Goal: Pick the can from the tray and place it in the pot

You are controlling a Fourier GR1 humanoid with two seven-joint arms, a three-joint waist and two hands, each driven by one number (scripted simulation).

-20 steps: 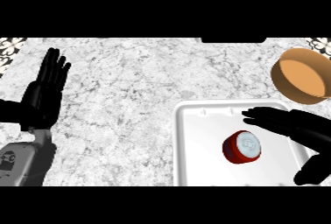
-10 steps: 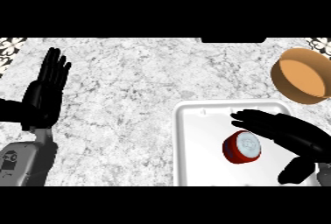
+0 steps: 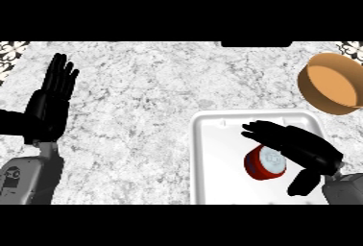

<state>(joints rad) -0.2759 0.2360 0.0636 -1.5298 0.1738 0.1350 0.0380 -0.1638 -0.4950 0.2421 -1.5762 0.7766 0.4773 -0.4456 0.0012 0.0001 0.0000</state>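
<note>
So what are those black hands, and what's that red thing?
You are looking down from a robot's head at a kitchen counter, so you see only its arms and hands. The left hand is open at the left side, fingers up, just resting. The right hand is over a white tray at the lower right. The red thing is a can on the tray, red with a pale lid. The right hand's fingers are right above the can and cover part of it, but they are not closed round it. The brown round thing at the upper right is a pot. The can is meant to go in there.
</note>
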